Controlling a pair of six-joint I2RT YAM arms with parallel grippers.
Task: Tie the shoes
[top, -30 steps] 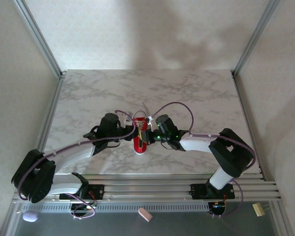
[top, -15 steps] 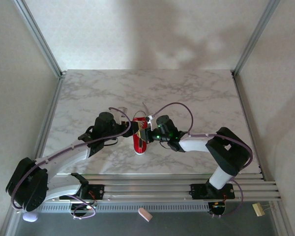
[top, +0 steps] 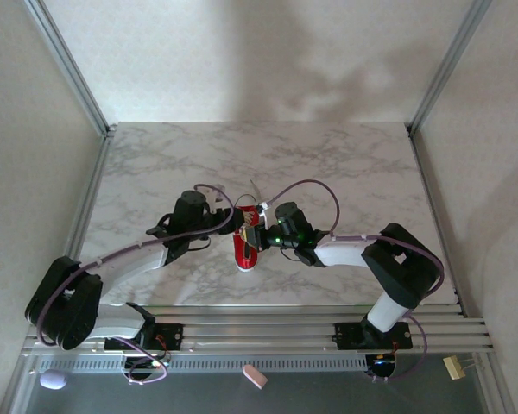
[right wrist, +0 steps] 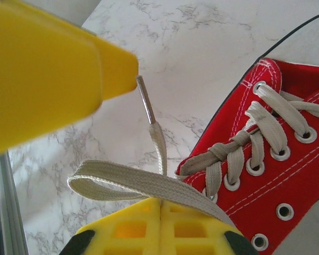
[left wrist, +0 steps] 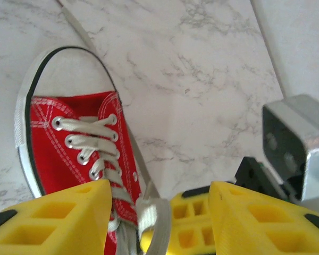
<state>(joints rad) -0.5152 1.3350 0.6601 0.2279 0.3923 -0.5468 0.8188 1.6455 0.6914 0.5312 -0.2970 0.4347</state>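
Observation:
The red shoe (top: 243,250) lies on the marble table, its white toe cap away from the arms, with both grippers at its laced top. My right gripper (top: 255,235) is shut on a loop of the white lace (right wrist: 117,180), which is pinched at the seam of its fingers (right wrist: 160,204). My left gripper (left wrist: 159,185) stands open on the shoe's (left wrist: 69,138) left side. That lace loop (left wrist: 151,218) and the right gripper's yellow fingers (left wrist: 194,223) sit in its gap, and it grips neither. A free lace end with its aglet (right wrist: 146,101) hangs beside the left finger (right wrist: 48,69).
Metal frame posts (top: 69,69) rise at the table's back corners and aluminium rails (top: 268,323) run along the near edge. Below the rails lie a pink piece (top: 255,376), a lilac piece (top: 52,379) and a beige block (top: 453,366). Bare marble (top: 328,164) stretches behind the shoe.
My left gripper went from shut to open, letting go of the lace, and its arm shifted slightly beside the shoe. The right gripper stayed shut on the loop.

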